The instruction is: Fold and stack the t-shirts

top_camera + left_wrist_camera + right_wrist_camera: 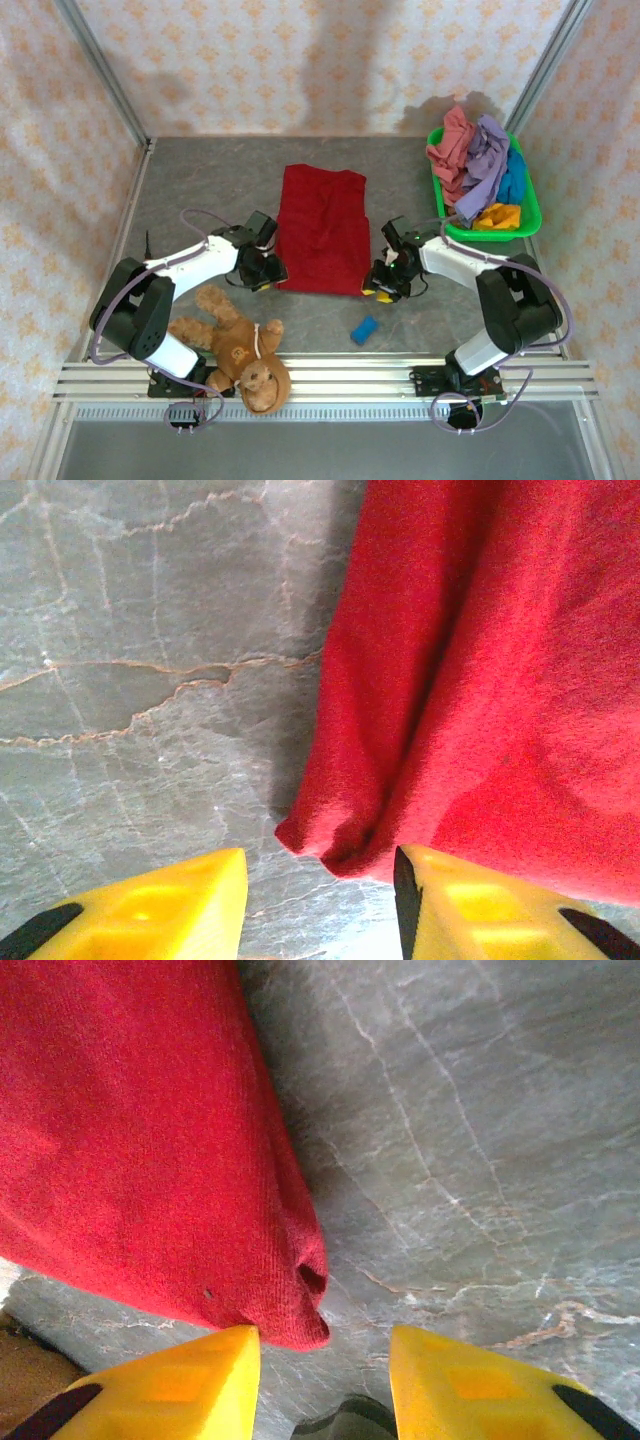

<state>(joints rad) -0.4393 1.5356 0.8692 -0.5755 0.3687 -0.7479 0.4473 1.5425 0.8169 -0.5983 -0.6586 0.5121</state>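
Me: My left pincer [318, 880] stands open, 2 yellow fingers apart. The near corner of the red tee [470, 680] sits in the gap, against the finger on the tee's side. My right pincer [322, 1345] is open too. The other near corner lies just ahead of it, hard by 1 finger and off the middle of the gap.

You: And the rest of the tee?

Me: It lies flat on the table [200, 200], between my 2 pincers and running away from them. The other tees [480, 160] are heaped in the basket [532, 212], beyond my right pincer and out to its side.

You: What could go wrong?

Me: Mostly a thin bite. With each corner off-centre, a finger may nudge the cloth aside and catch only the hem, which would slip on the lift. Both corners look doubled over, so I might pinch 1 layer and let the rest sag open. If only 1 pincer holds, the tee will swing askew and the fold will land crooked.

You: Anything nearby?

Me: The teddy [240, 350] lies behind my left pincer, and a small blue thing [364, 329] behind my right. A low lift could drag cloth over either.
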